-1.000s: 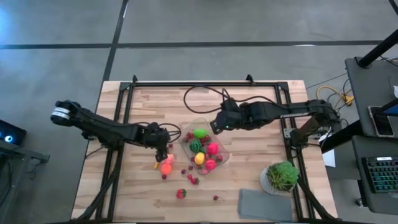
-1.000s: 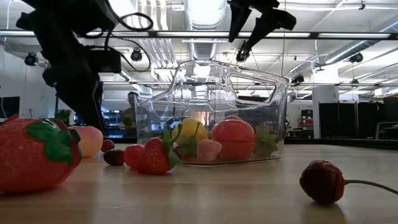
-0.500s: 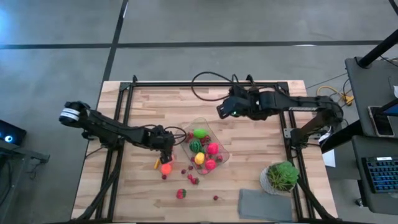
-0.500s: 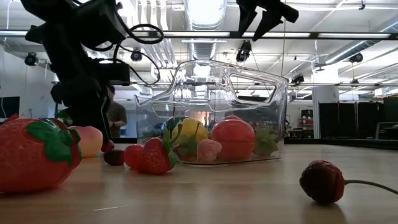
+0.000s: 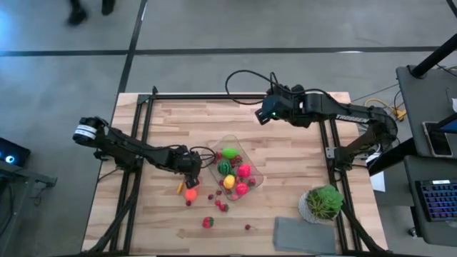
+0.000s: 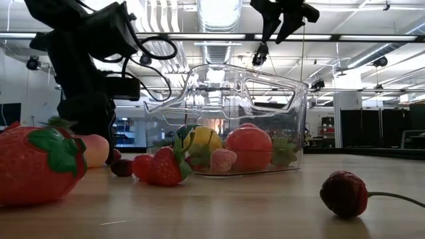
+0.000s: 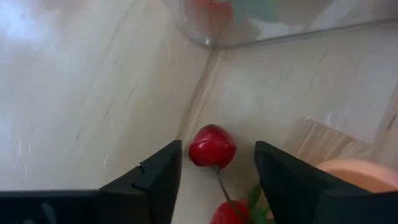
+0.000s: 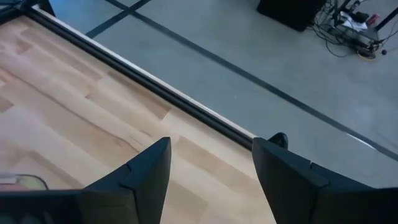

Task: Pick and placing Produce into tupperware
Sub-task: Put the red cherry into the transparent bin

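Left claw [image 7: 217, 168] hangs open, low over a small red cherry [image 7: 211, 147] lying between its fingers, with the clear tub [image 5: 233, 168] just beyond. It should drop straight and close gently. Right claw [image 8: 208, 168], open, waits far off.

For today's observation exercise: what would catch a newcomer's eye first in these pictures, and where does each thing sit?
The clear tupperware at the table's middle stands out, already holding bright produce. More fruit lies loose beside it, where the left gripper hangs open over a small red cherry on the wood. The right gripper, also open, is off toward the table's far edge, holding nothing.
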Controlling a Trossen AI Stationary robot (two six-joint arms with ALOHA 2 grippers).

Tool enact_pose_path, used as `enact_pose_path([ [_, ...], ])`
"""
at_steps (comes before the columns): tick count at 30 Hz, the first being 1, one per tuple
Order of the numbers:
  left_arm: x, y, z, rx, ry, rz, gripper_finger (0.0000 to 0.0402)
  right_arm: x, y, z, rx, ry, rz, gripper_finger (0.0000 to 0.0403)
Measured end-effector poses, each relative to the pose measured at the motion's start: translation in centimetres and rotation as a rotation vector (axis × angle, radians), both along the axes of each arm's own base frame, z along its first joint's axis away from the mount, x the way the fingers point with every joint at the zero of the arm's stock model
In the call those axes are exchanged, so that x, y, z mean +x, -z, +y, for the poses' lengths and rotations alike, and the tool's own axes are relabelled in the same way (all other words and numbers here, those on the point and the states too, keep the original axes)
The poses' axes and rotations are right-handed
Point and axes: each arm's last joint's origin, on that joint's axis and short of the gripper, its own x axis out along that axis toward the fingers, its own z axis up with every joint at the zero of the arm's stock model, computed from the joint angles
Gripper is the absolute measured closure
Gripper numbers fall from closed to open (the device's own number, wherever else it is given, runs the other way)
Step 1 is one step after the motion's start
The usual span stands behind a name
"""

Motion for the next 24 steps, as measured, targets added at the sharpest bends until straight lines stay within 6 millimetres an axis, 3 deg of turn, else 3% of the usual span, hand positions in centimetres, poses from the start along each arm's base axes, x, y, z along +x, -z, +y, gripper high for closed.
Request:
enact_pose_path([
  [19,0.12,0.12,0.45,-0.023,-0.005,0.006,0.0331,0.15,0.03,-0.05,-0.003,0.000,-0.014,0.0183],
  [24,-0.05,-0.61,0.52,-0.014,-0.007,-0.009,0.0344,0.16,0.05,-0.04,0.004,0.003,-0.022,0.0183],
])
